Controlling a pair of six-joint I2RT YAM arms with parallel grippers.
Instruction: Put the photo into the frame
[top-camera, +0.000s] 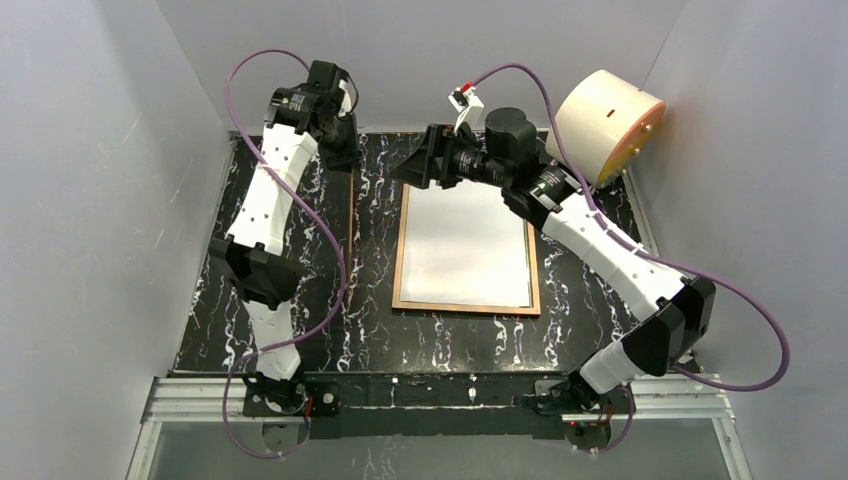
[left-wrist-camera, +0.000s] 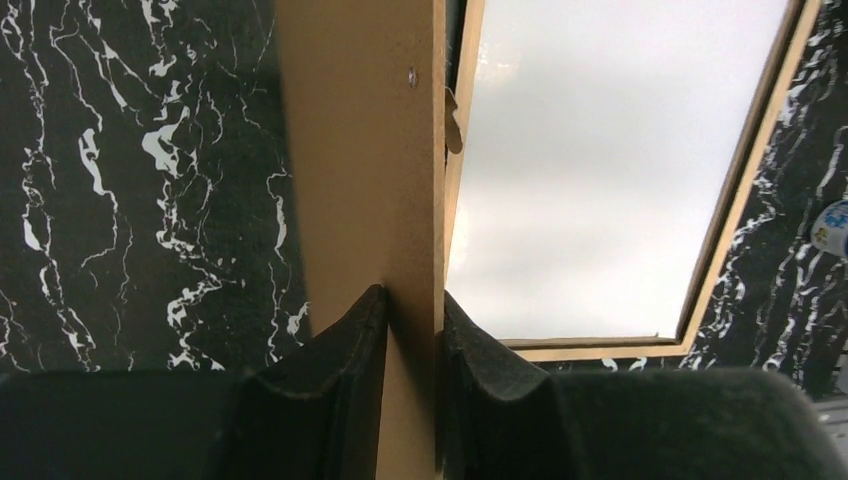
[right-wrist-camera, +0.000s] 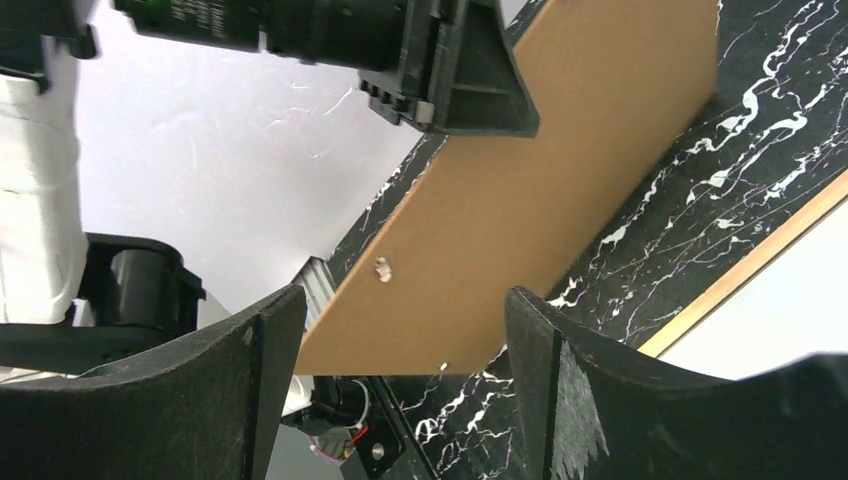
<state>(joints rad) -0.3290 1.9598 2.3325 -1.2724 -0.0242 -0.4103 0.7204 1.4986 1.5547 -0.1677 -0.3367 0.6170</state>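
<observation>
The frame lies flat mid-table, and the photo lies inside it with its white side up. My left gripper at the far left is shut on a brown backing board that stands on edge beside the frame. In the left wrist view the fingers pinch the board, with the frame and photo to its right. My right gripper hovers open at the frame's far left corner. It holds nothing and faces the board. The frame's rim runs along its right side.
A beige cylinder sits at the back right corner. Grey enclosure walls close in the marbled black table on three sides. Purple cables loop off both arms. A small white and blue object lies beyond the frame's right edge.
</observation>
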